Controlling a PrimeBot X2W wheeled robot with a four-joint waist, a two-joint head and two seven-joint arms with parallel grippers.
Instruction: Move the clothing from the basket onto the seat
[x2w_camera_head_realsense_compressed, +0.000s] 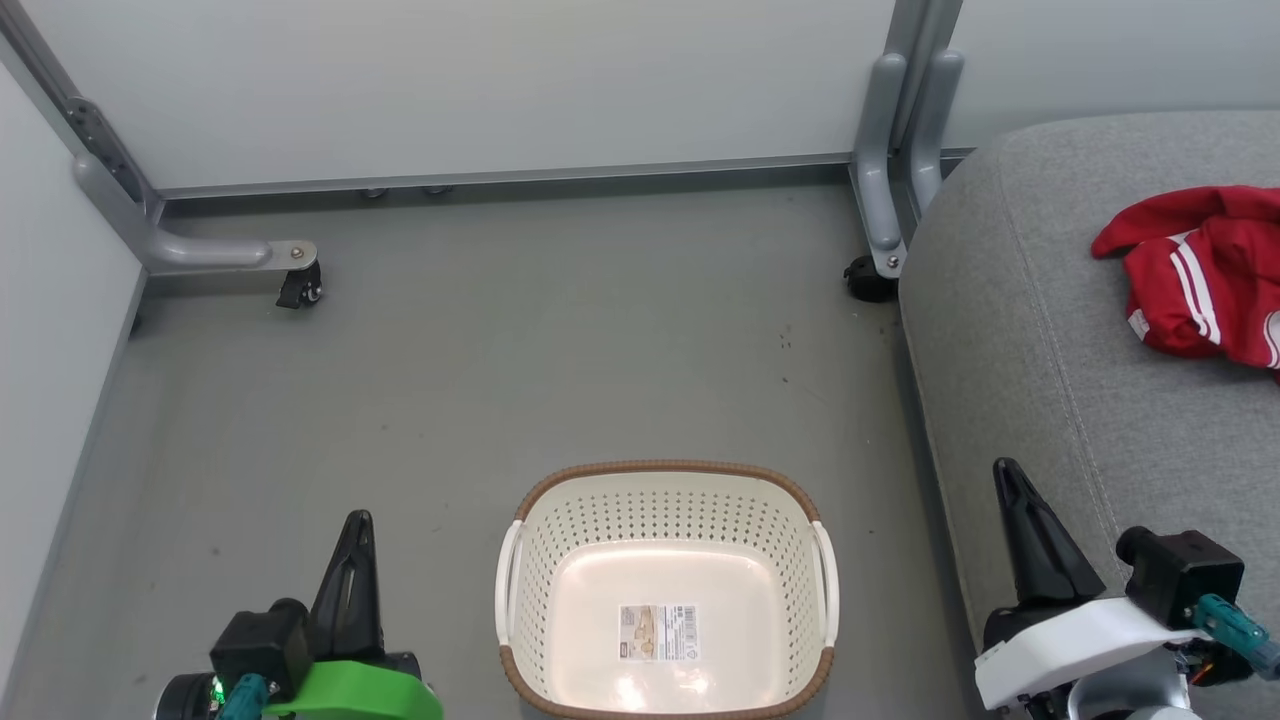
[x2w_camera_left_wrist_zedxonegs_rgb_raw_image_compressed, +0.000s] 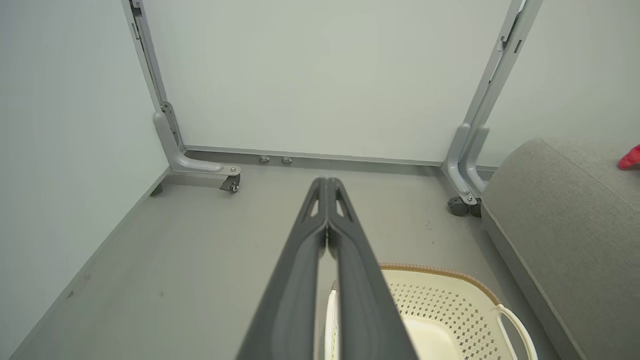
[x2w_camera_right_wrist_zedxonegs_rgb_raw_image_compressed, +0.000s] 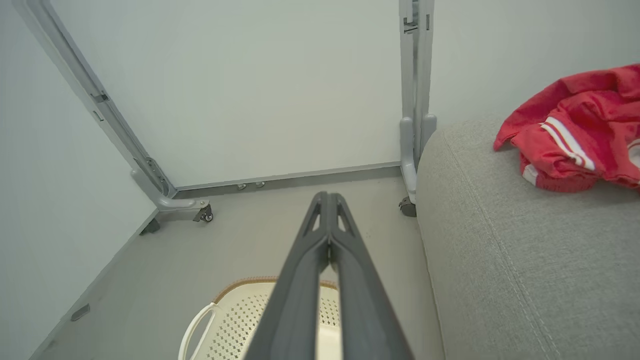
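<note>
1. The left gripper (x2w_camera_head_realsense_compressed: 357, 520) and right gripper (x2w_camera_head_realsense_compressed: 1005, 470) are squeezed shut, with nothing held.
2. The clothing (x2w_camera_head_realsense_compressed: 1210, 270) is seen on the seat (x2w_camera_head_realsense_compressed: 1020, 400), ahead-right of the right fingers (x2w_camera_right_wrist_zedxonegs_rgb_raw_image_compressed: 295, 300).
3. It is judged soft and light; a fold is best pinched.

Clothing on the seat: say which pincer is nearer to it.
Right. The right pincer shows at the edge of the seat, below the clothing in the head view; the left pincer is across the basket from it, over the floor.
</note>
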